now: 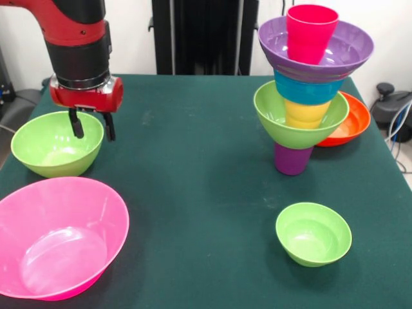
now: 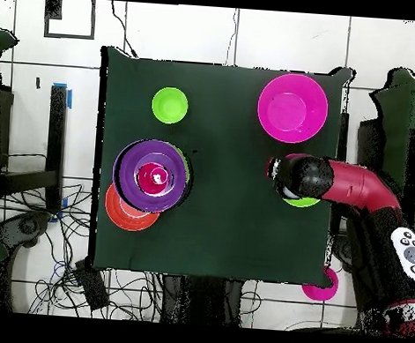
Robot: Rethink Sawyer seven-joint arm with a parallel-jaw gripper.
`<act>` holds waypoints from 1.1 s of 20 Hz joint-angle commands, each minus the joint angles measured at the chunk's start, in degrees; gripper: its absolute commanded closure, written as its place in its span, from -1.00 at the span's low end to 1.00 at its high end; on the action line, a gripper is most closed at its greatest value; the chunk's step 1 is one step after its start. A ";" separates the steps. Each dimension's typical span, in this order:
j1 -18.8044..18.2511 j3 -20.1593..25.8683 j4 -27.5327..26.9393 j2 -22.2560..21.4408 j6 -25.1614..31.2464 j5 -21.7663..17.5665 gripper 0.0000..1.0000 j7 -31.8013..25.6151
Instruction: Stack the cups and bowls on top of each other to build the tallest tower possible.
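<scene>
Two loose bowls lay nearest on the green table (image 1: 193,193): the large pink bowl (image 1: 58,238) at near left and a small lime bowl (image 1: 313,233) at near right. Farther back at left, the jaws (image 1: 92,125) hung spread and empty over the right rim of another lime bowl (image 1: 56,143). At far right stood the tower (image 1: 309,90): purple cup, lime bowl, yellow cup, blue bowl, wide purple bowl, pink cup on top. The orange-red bowl (image 1: 351,122) rested just behind it.
</scene>
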 commanded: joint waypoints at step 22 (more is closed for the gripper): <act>5.96 -4.74 -1.31 5.48 -2.36 -3.20 1.00 -1.18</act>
